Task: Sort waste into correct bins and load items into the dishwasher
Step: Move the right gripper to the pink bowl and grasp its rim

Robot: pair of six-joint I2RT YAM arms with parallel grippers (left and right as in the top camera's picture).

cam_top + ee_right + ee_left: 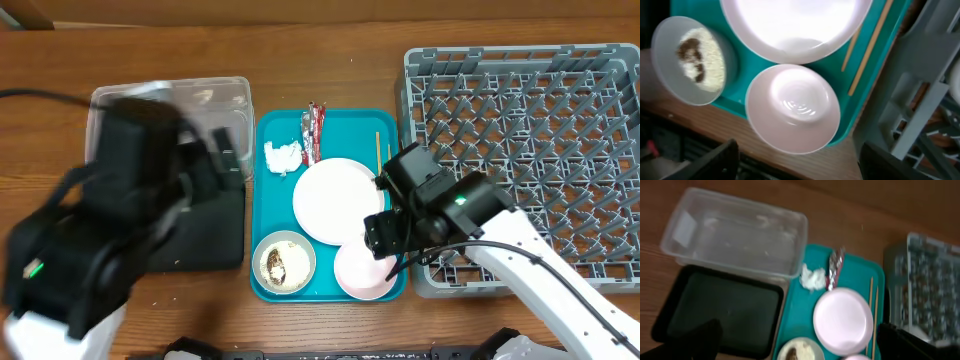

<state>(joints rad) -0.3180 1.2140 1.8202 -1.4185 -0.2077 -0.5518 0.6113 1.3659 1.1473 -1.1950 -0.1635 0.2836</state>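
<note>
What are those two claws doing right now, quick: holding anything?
Left gripper: open, holding nothing.
Right gripper: open, holding nothing, over the pale-pink bowl.

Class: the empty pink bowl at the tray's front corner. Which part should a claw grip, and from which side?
Likely the rim, from above: the pink bowl sits upright and open, so one finger fits inside, one outside. Take the arc facing away from the plate, which crowds it.

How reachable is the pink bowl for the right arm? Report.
Probably yes: the right end effector hangs open directly above the pink bowl, nothing covers it, and the plate and grey-rimmed bowl sit beside it.
</note>
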